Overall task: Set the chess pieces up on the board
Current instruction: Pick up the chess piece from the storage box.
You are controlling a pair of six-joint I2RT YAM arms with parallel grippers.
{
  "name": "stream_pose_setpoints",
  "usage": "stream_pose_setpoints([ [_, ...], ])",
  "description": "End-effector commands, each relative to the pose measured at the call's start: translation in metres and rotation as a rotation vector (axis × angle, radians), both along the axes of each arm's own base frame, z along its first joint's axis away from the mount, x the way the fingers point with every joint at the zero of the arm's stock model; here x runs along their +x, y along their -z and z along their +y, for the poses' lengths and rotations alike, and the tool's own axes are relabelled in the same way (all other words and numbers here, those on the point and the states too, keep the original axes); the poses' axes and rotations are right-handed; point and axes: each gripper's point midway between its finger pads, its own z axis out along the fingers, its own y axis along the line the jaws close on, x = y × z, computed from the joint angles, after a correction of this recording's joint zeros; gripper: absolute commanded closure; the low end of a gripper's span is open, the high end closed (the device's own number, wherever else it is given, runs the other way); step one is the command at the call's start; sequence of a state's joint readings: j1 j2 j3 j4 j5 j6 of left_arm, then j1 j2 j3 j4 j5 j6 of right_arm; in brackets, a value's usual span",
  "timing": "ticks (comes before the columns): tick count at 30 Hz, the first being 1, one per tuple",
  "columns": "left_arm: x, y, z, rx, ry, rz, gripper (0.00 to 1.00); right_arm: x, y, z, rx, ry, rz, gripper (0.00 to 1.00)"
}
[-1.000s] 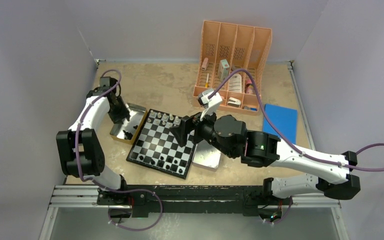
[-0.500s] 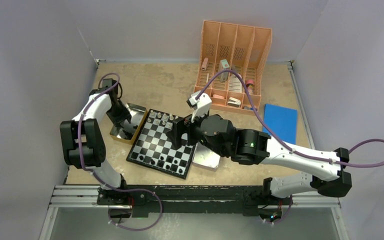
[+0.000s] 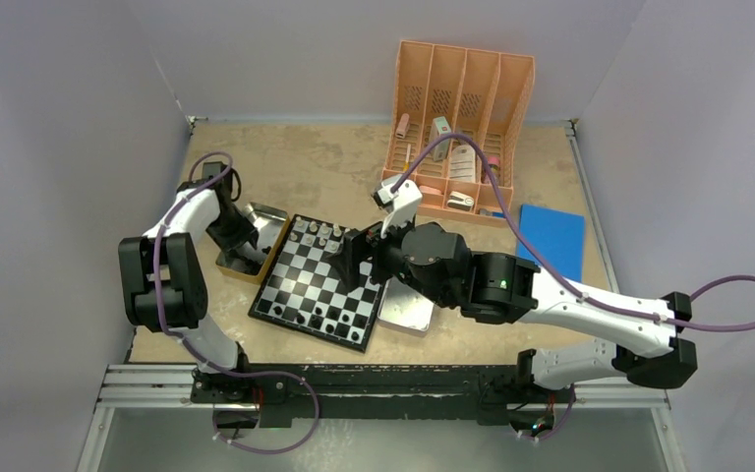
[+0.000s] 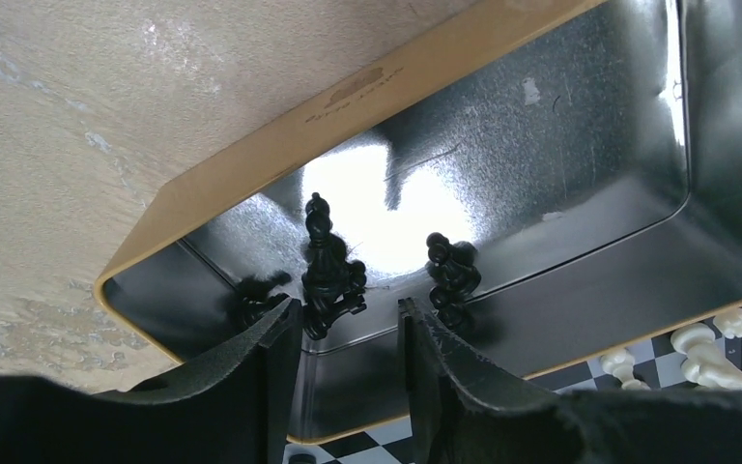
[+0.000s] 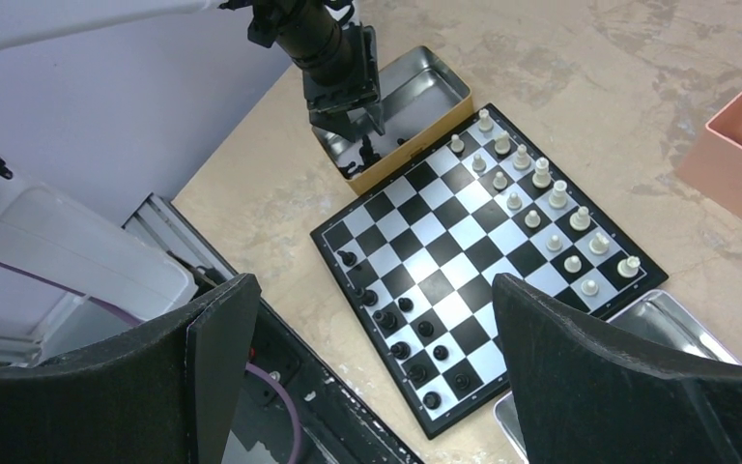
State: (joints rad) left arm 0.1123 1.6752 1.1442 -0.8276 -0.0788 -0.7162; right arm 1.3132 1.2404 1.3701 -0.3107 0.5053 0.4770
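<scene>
The board [image 3: 307,285] is a flat square of glossy black and mirror-silver checks inside a thin black rim, lying skewed on the mottled tan table [image 3: 305,167]. Small turned white pieces [image 3: 320,234] stand in two rows along its 12 o'clock edge, and black pieces [image 3: 326,320] stand along its 6 o'clock edge. Just beside the board at 9 o'clock sits a rectangular tin [image 3: 268,228] with rounded corners, dull gold outside and bright, scuffed metal inside. A plain silver tray [image 3: 408,315] lies at the board's 4 o'clock, a slotted peach plastic organiser [image 3: 472,79] at 1 o'clock and a flat blue sheet [image 3: 551,239] at 3 o'clock. The left gripper [image 4: 346,333] reaches down into the tin, its matte black fingers [image 4: 271,387] parted roughly halfway and clamped on nothing. A tall black piece [image 4: 324,261] stands on the tin floor just at the tips, close against the finger at 7 o'clock of the wrist view; whether they touch I cannot tell. A shorter black piece [image 4: 452,275] stands near the other finger. The right gripper [image 5: 375,309] hangs above the board, its broad black fingers spread wide and empty.
</scene>
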Motion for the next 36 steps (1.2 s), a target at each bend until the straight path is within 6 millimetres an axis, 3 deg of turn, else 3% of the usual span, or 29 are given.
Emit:
stream_pose_setpoints([
  [1, 0.003, -0.001, 0.003, -0.003, -0.05, -0.024, 0.6, 0.001, -0.033, -0.016, 0.076, 0.029, -0.034, 0.08],
  [9, -0.009, 0.017, 0.004, -0.005, -0.069, 0.016, 0.6, -0.001, -0.033, -0.024, 0.083, 0.04, -0.015, 0.09],
  [24, 0.007, 0.024, 0.004, -0.033, -0.019, -0.018, 0.73, -0.003, -0.034, -0.025, 0.096, 0.051, 0.019, 0.1],
  [29, 0.012, 0.013, 0.002, -0.042, 0.006, -0.054, 0.79, -0.004, -0.033, -0.022, 0.103, 0.042, 0.032, 0.11],
  [36, 0.031, -0.029, -0.002, -0.051, 0.069, -0.192, 0.86, -0.008, -0.023, -0.02, 0.106, 0.039, 0.082, 0.11],
])
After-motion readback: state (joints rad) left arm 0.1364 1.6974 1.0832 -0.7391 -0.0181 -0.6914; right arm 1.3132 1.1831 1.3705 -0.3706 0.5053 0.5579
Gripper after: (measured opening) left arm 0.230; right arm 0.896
